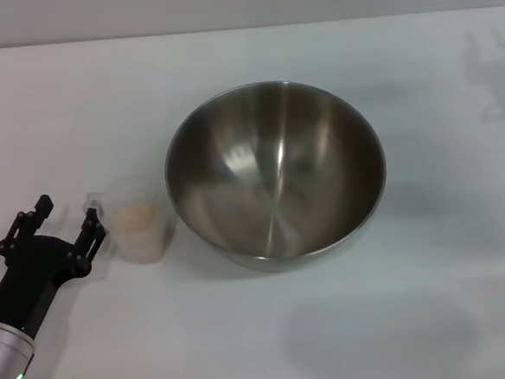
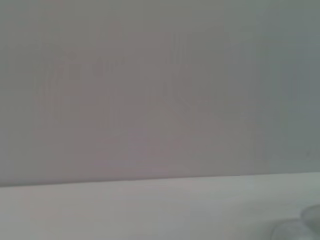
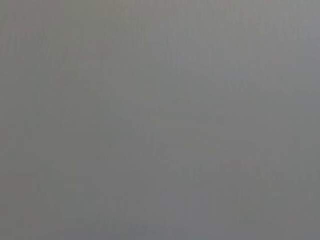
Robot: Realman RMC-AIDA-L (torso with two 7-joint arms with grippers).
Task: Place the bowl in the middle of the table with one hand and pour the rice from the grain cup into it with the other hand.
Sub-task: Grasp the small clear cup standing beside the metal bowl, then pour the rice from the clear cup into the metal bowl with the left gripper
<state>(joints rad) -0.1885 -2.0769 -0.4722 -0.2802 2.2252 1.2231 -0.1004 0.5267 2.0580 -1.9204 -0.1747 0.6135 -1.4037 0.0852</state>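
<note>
The shiny steel bowl [image 1: 276,172] stands upright near the middle of the white table [image 1: 435,315], its inside empty. Just left of it, close to its wall, stands the clear grain cup [image 1: 139,222] with pale rice [image 1: 136,217] in its bottom. My left gripper [image 1: 67,215] is at the lower left, open, its black fingers [image 1: 91,228] pointing up the table, the nearer one right beside the cup's handle. Nothing is between the fingers. The left wrist view shows only tabletop, a grey wall and a sliver of the cup [image 2: 307,220]. My right gripper is out of view.
The table's far edge [image 1: 241,28] meets a grey wall. Faint shadows lie on the tabletop at the right and lower right. The right wrist view shows only a plain grey surface.
</note>
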